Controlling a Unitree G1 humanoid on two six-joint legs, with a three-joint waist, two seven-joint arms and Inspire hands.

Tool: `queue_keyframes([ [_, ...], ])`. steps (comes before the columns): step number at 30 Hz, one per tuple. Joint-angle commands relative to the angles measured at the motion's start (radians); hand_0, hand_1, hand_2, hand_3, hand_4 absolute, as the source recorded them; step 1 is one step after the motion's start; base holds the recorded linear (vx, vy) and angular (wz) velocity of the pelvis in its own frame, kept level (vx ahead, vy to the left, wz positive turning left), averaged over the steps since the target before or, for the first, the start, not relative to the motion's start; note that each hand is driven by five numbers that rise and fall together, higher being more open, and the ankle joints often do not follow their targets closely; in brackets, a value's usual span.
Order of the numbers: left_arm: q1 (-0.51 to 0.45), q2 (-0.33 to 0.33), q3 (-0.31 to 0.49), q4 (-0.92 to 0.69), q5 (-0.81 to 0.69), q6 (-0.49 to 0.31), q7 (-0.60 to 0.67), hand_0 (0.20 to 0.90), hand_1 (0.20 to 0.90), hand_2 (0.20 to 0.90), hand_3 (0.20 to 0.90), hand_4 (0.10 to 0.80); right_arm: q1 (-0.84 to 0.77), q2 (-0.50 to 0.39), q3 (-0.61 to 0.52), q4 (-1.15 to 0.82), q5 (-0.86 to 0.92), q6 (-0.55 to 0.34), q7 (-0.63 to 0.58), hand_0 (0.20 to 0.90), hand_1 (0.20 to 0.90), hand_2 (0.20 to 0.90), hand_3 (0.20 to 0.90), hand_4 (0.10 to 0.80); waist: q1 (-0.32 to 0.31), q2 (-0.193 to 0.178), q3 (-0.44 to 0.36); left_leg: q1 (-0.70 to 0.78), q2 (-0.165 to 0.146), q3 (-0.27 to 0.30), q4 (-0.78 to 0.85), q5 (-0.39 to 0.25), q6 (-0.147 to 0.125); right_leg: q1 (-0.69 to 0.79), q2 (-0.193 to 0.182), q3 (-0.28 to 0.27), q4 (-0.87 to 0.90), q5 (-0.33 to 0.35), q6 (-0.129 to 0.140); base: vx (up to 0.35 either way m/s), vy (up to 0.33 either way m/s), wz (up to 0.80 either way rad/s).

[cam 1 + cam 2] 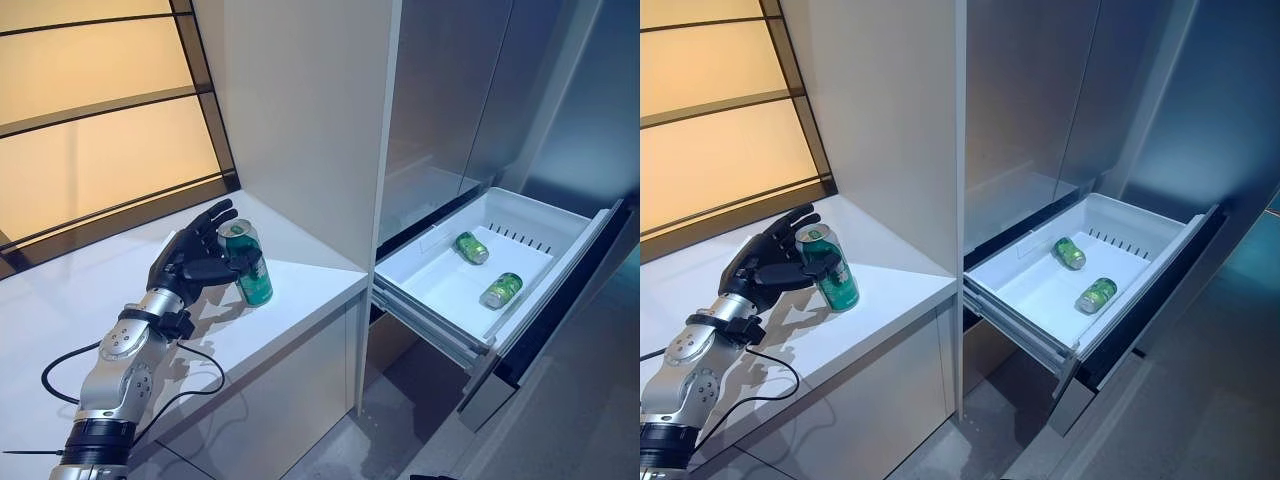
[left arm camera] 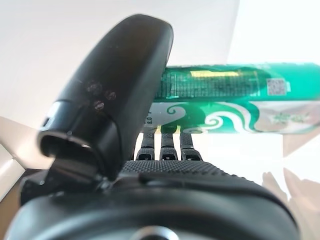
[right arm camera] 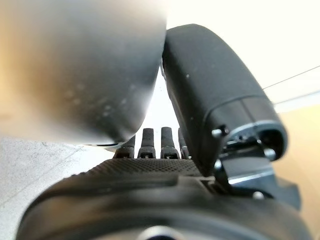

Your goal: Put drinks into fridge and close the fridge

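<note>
A green can (image 1: 246,264) stands upright on the white counter (image 1: 310,290), near the tall cabinet side. My left hand (image 1: 190,262) is at the can: its thumb lies across the can's front and its fingers reach up straight behind it, open and not curled. The can (image 2: 235,102) also shows past the thumb in the left wrist view. The fridge drawer (image 1: 430,243) is pulled out at the right, with green cans (image 1: 471,247) lying on their sides in it. My right hand (image 3: 150,175) shows with relaxed fingers and holds nothing.
A tall white cabinet panel (image 1: 300,120) stands between the counter and the fridge. The grey fridge doors (image 1: 450,90) rise above the drawer. A window with dark frames (image 1: 100,100) runs behind the counter. Grey floor (image 1: 400,430) lies below the drawer.
</note>
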Motion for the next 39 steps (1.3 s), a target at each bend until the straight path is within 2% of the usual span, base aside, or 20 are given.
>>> queue_keyframes([
  [1,-0.243,0.071,0.056,0.012,-0.063,-0.066,0.015,0.900,0.900,0.900,0.900,0.800,-0.014,0.001,0.037,0.050,-0.020,0.004,0.042,0.900,0.900,0.900,0.900,0.800,-0.027,-0.016,-0.012,0.004,-0.049,0.097,0.004,-0.047,0.039,0.025,0.009,0.042,0.038,-0.061,0.006,0.000,0.000,0.00],
  [27,-0.290,0.080,0.030,0.143,-0.027,-0.085,0.025,0.900,0.900,0.900,0.900,0.800,-0.013,0.004,0.039,0.052,-0.002,0.003,0.034,0.900,0.900,0.900,0.900,0.800,-0.049,-0.015,-0.013,0.006,-0.054,0.113,0.007,-0.054,0.047,0.013,0.009,0.063,0.045,-0.058,0.009,0.005,0.001,-0.02],
  [28,-0.291,0.080,0.030,0.146,-0.032,-0.088,0.020,0.578,0.578,0.578,0.524,0.424,-0.012,0.003,0.039,0.051,-0.002,0.003,0.035,0.900,0.900,0.900,0.900,0.800,-0.050,-0.016,-0.012,0.007,-0.054,0.114,0.007,-0.055,0.047,0.013,0.009,0.063,0.045,-0.058,0.009,0.007,0.001,-0.03],
  [29,-0.291,0.081,0.029,0.146,-0.037,-0.090,0.019,0.467,0.467,0.467,0.395,0.295,-0.012,0.003,0.038,0.050,-0.002,0.002,0.035,0.900,0.900,0.900,0.900,0.800,-0.050,-0.016,-0.012,0.007,-0.054,0.114,0.006,-0.055,0.047,0.013,0.009,0.063,0.045,-0.057,0.010,0.005,-0.001,-0.03],
  [30,-0.294,0.079,0.027,0.144,-0.041,-0.093,0.016,0.300,0.300,0.300,0.200,0.100,-0.011,0.004,0.041,0.050,0.000,0.000,0.034,0.900,0.900,0.900,0.900,0.800,-0.051,-0.016,-0.013,0.007,-0.054,0.114,0.006,-0.055,0.048,0.012,0.009,0.064,0.045,-0.057,0.009,0.003,-0.002,-0.03],
  [36,-0.299,0.070,0.023,0.126,-0.057,-0.108,0.006,0.300,0.300,0.300,0.200,0.100,-0.008,0.006,0.042,0.045,0.004,-0.009,0.035,0.900,0.900,0.900,0.900,0.800,-0.053,-0.018,-0.010,0.007,-0.055,0.115,0.006,-0.056,0.049,0.012,0.009,0.066,0.045,-0.055,0.010,0.000,0.000,0.00],
  [39,-0.306,0.056,0.028,0.092,-0.147,-0.142,0.004,0.300,0.300,0.300,0.200,0.100,-0.008,0.007,0.048,0.029,0.031,-0.026,0.046,0.900,0.900,0.900,0.900,0.800,-0.054,-0.019,-0.010,0.008,-0.056,0.115,0.006,-0.056,0.049,0.013,0.009,0.067,0.043,-0.054,0.010,0.000,0.000,0.00],
])
